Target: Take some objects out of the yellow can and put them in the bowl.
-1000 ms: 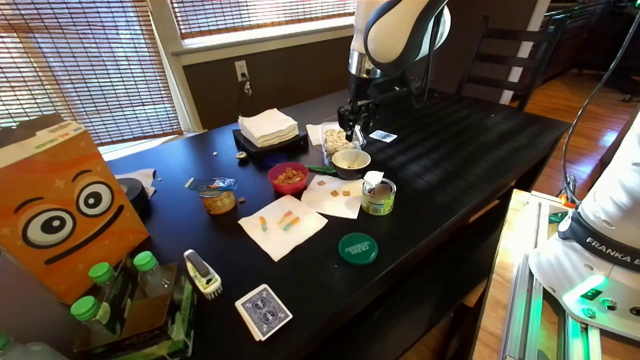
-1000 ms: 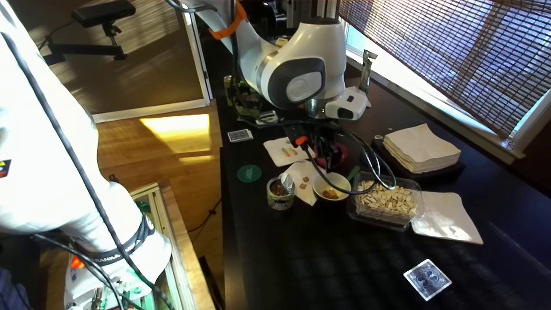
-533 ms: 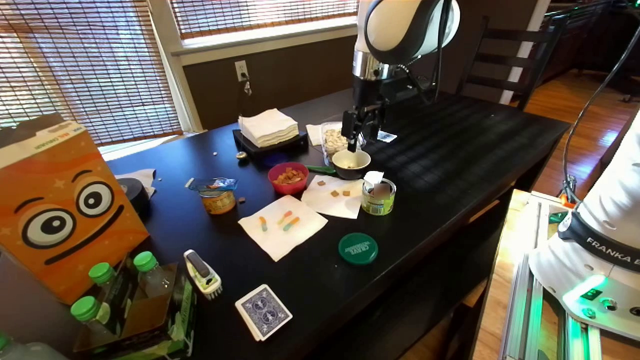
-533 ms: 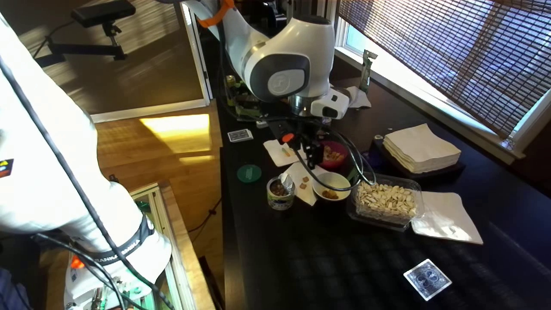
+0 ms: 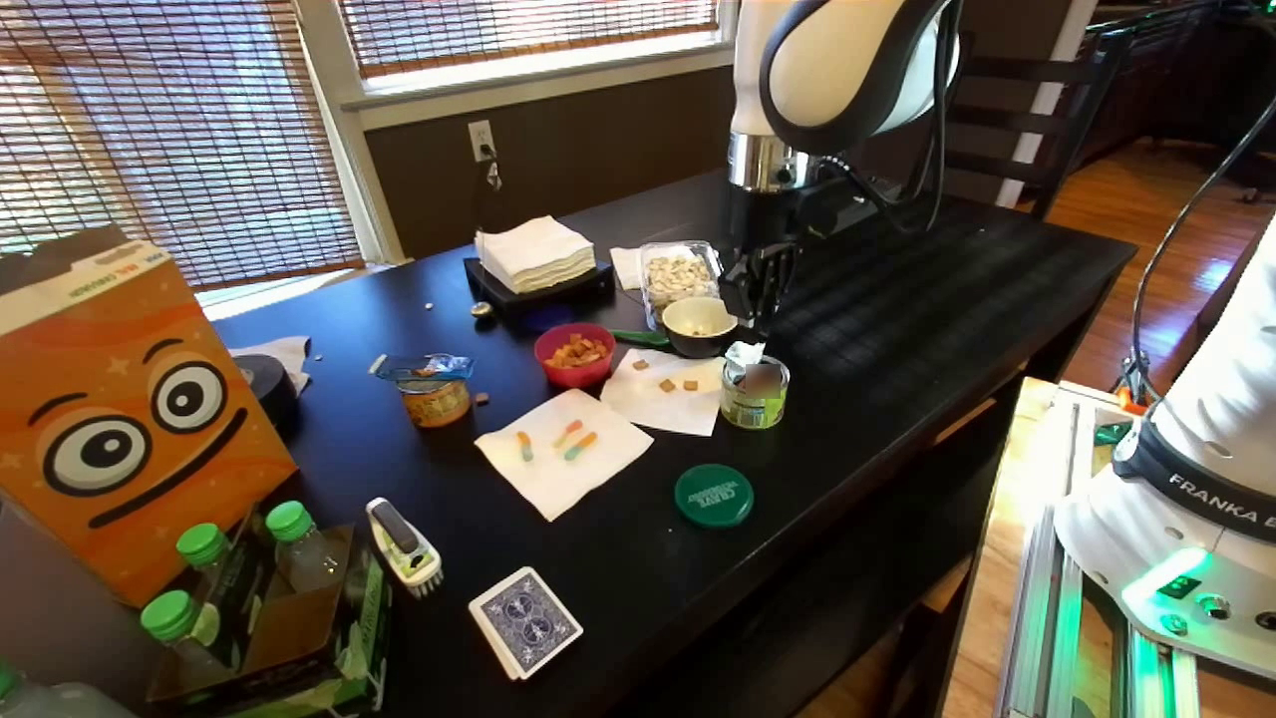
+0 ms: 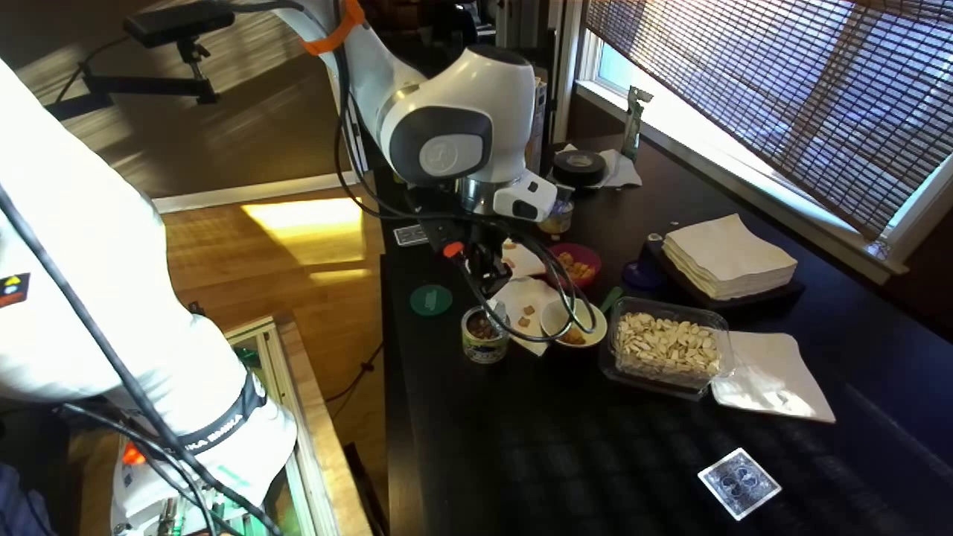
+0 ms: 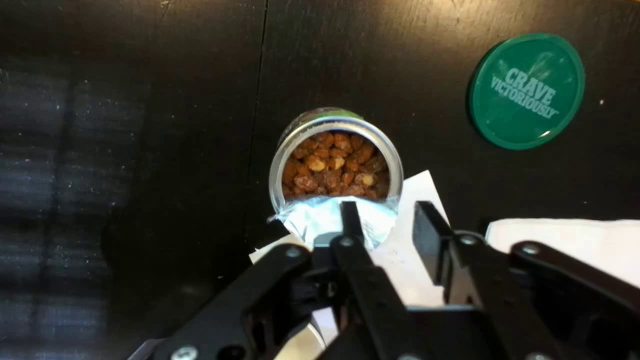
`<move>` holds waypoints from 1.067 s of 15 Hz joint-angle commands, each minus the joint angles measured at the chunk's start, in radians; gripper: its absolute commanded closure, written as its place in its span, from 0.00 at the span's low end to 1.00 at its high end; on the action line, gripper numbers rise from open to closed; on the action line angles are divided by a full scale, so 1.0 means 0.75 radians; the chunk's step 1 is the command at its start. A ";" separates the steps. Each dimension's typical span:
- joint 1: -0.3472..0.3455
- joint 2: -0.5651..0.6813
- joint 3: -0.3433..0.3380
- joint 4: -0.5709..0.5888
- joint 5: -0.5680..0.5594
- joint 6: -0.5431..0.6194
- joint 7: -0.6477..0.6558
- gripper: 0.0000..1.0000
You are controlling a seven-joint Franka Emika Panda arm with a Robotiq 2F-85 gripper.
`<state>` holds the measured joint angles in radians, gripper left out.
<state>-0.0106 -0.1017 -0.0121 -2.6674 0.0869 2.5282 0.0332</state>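
Observation:
The yellow can stands upright, its foil cover peeled back; it also shows in an exterior view. In the wrist view its rim surrounds brown nuts. The pale bowl stands close behind it with a few pieces inside; a cable crosses it in an exterior view. Only its edge shows in the wrist view. My gripper is open with nothing between its fingers, pointing down above the can's foil side. It is near the can in both exterior views.
A red bowl and a clear tub of seeds stand near the pale bowl. A green lid lies in front of the can. Napkins with candies and brown squares lie beside it. An orange can is farther off.
My gripper has moved from over the pale bowl to above the yellow can, and is lower. The can and bowls have not moved.

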 commanded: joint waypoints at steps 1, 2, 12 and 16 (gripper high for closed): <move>0.001 0.023 0.005 -0.060 -0.007 0.088 0.032 0.96; -0.002 0.036 0.006 -0.069 -0.019 0.111 0.048 0.97; -0.003 0.216 -0.008 -0.070 -0.075 0.336 0.203 0.63; 0.008 0.271 -0.026 -0.062 -0.131 0.392 0.280 0.71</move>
<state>-0.0117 0.0627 -0.0172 -2.7262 0.0381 2.7836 0.1822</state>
